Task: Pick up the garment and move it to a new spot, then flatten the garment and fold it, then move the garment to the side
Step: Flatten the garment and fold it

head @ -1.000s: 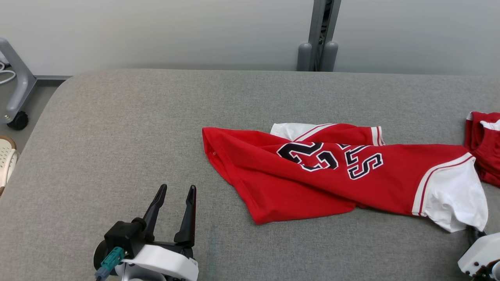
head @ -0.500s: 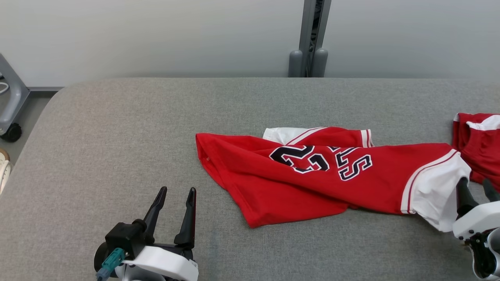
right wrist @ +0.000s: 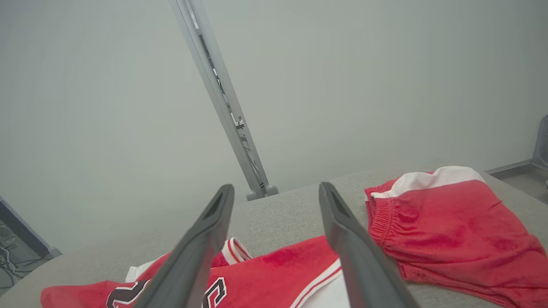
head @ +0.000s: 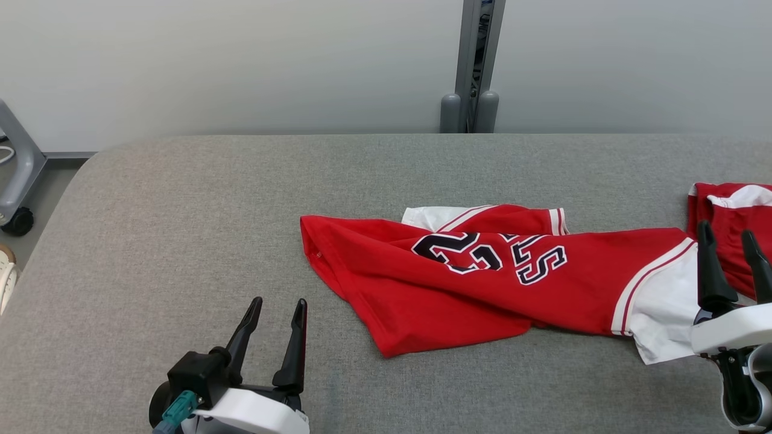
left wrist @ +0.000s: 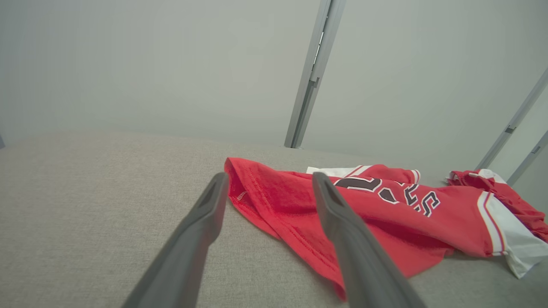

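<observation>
Nearest us, our left gripper (head: 279,301) hung spread wide and empty over the grey padded table (head: 181,211), just short of the red jersey (head: 482,289). Our right gripper (head: 725,230), shut low by the white sleeve (head: 663,301) a second before, had sprung fully open and risen. Its fingers stood over the sleeve's far edge holding nothing; whether they brushed the cloth we could not tell. We judged the drop at the new spot done, with flattening next. The jersey lay rumpled across the table's middle, number upward. Farther right sat red shorts (head: 730,211), just beside the sleeve. The grey post (head: 473,60) stood beyond.
</observation>
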You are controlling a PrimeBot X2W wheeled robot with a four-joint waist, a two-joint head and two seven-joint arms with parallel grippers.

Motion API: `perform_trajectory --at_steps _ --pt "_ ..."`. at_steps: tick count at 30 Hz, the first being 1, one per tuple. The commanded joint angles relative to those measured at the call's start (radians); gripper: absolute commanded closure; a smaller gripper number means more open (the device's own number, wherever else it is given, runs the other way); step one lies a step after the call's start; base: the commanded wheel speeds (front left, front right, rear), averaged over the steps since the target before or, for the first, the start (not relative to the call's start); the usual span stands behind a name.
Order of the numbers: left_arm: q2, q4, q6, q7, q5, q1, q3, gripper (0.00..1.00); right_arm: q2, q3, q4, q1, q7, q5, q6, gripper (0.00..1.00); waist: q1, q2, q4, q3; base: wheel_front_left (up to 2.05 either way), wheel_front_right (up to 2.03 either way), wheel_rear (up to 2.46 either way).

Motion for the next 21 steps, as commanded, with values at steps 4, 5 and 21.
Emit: perform_trajectory --at_steps 4,5,21 --pt "0.004 0.002 -0.003 0.0 0.006 0.011 -0.005 0.0 0.01 0.002 -0.026 0.029 -0.02 0.003 0.0 0.0 0.0 0.0 0.002 -0.005 0.0 0.0 0.0" --pt "0.004 0.003 -0.004 0.0 0.006 0.013 -0.008 0.0 0.012 0.007 -0.027 0.035 -0.022 0.001 0.0 0.0 0.0 0.0 0.003 -0.005 0.0 0.0 0.0" --pt "0.004 0.019 -0.008 0.0 -0.005 0.001 -0.042 0.0 0.03 0.048 0.031 0.039 -0.054 0.01 0.0 0.0 0.0 0.0 -0.009 0.018 0.0 0.0 0.0"
